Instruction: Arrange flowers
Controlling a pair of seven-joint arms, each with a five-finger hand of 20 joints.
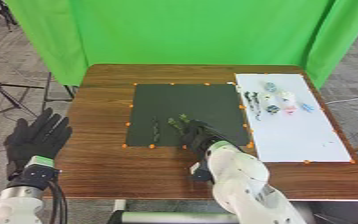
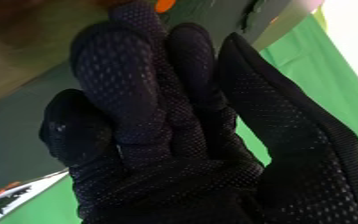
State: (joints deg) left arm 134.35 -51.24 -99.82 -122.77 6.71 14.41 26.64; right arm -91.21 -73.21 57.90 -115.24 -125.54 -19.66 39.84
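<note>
In the head view, my left hand (image 1: 38,137) is at the table's left edge, open with straight fingers. My right hand (image 1: 204,134) is low over the right part of the dark mat (image 1: 184,97), its fingertips beside a green stem (image 1: 181,121); whether they touch is unclear. A thin dark stem (image 1: 156,131) lies on the mat farther left. In the right wrist view, my right hand (image 2: 171,130) has relaxed fingers, the thumb alongside, and nothing visible held. A leafy stem (image 2: 254,13) is beyond the fingertips.
A white sheet (image 1: 295,135) on the table's right holds dark stems (image 1: 254,104), a white-and-pink flower (image 1: 288,101), blue-grey flowers (image 1: 270,86) and a light blue piece (image 1: 307,107). Orange markers edge mat and sheet. A green curtain (image 1: 193,35) hangs behind the table.
</note>
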